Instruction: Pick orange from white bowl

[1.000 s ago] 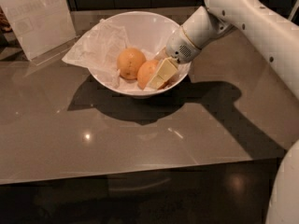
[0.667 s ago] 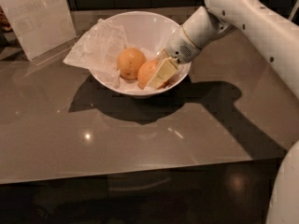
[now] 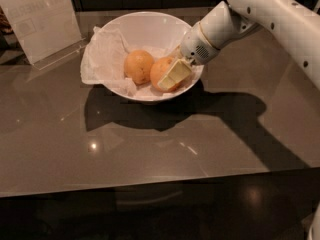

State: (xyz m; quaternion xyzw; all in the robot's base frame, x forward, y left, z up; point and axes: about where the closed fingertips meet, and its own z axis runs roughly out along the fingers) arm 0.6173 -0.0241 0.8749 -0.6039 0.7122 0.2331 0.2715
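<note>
Because the white bowl [image 3: 150,30] had wide flaring sides, the arm [image 3: 270,14] could reach in low from the right over the rim, and the claw [image 3: 173,73] sat down inside it. Two fruits lay side by side on the crumpled paper [image 3: 106,59] lining the bowl, which probably kept them from rolling. The orange [image 3: 161,70], the deeper-coloured one, was the right of the pair, just beside the paler orange [image 3: 138,66]. The claw's pale tip lay across the orange's near right side, touching it. Whether the claw was clamped on the fruit or only standing round it could not be told, since its far side was hidden. The orange rested in the bowl, on the grey surface [image 3: 150,154].
</note>
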